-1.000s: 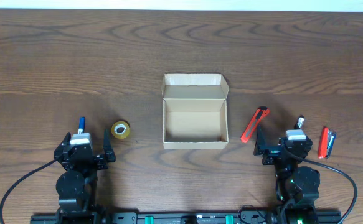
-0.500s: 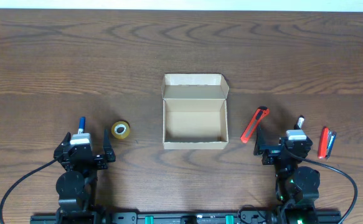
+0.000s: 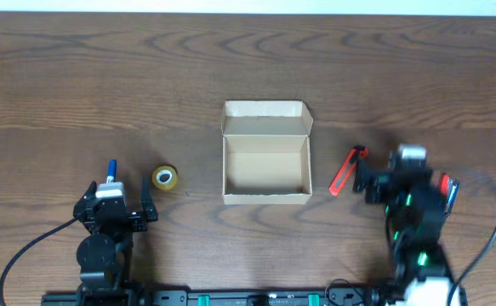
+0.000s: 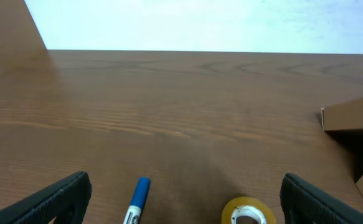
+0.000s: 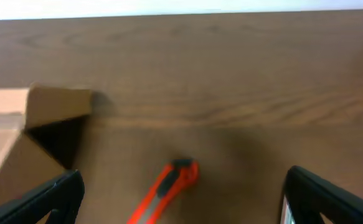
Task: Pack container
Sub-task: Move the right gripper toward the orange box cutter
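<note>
Nearest the near edge, toward the left corner, the left gripper [image 3: 118,201] stands with fingers spread wide and nothing between them; its wrist view confirms this. Toward the near right corner the right gripper [image 3: 401,175] is blurred overhead, but its wrist view shows the fingers [image 5: 47,199] wide apart and empty. Just beyond the left gripper lie a pen [image 3: 109,167] and a tape roll [image 3: 165,178], apart from each other. Ahead of the right gripper a red cutter [image 3: 346,170] lies slantwise, just beside the box's right wall. A second red item [image 3: 442,189] sits under the right arm, too hidden to identify. The box [image 3: 265,168] rests at mid-bench, empty, its lid [image 3: 265,120] folded back toward the far edge. Assessment: packing has not begun, and the step in hand appears to be the right arm's move toward the far edge. The next move calls for turning the wrist square to the cutter's slant, lowering, closing on its body, then lifting it over the box wall.
</note>
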{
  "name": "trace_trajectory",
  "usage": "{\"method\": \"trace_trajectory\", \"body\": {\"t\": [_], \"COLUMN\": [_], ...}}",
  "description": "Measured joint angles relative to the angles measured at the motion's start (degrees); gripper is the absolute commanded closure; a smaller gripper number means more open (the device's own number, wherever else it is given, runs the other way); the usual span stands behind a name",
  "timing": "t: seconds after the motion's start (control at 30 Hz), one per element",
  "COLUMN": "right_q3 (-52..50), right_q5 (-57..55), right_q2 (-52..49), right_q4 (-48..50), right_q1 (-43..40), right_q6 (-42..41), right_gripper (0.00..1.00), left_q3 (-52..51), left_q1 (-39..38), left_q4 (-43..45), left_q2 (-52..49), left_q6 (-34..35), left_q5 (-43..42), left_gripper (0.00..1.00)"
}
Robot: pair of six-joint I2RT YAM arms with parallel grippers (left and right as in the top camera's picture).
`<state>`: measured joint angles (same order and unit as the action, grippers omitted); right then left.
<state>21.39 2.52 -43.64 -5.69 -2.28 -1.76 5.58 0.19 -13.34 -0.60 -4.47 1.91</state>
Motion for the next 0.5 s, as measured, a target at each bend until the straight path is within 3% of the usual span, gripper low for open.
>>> {"method": "trace_trajectory", "body": {"t": [0.13, 0.2, 0.4, 0.47, 0.5], "right_q3": [21.92, 36.39, 60.96, 63.84, 64.28], "right_q5": [3.26, 4.33, 7.23, 9.22, 10.1], "right_q2": [-20.68, -30.64, -44.94, -46.58, -46.95], "right_q4": [-14.23, -28.74, -53.22, -55.84, -56.59], "right_q1": [-1.68, -1.9, -1.9, -1.92, -1.92], "right_q6": [0.66, 0.94, 1.11, 1.2, 0.96], "right_gripper": [0.01, 0.01, 0.01, 0.14, 0.15], "left_q3": [0.02, 0.02, 0.02, 0.02, 0.02], "left_q1": [0.0, 0.0, 0.0, 0.0, 0.0], "left_q4": [0.02, 0.02, -0.02, -0.02, -0.02], "left_q2": [0.0, 0.02, 0.02, 0.02, 0.02], "left_q6": [0.0, 0.0, 0.0, 0.0, 0.0], "left_q5": [0.0, 0.04, 0.02, 0.02, 0.02], "left_gripper": [0.05, 0.05, 0.05, 0.05, 0.05]}}
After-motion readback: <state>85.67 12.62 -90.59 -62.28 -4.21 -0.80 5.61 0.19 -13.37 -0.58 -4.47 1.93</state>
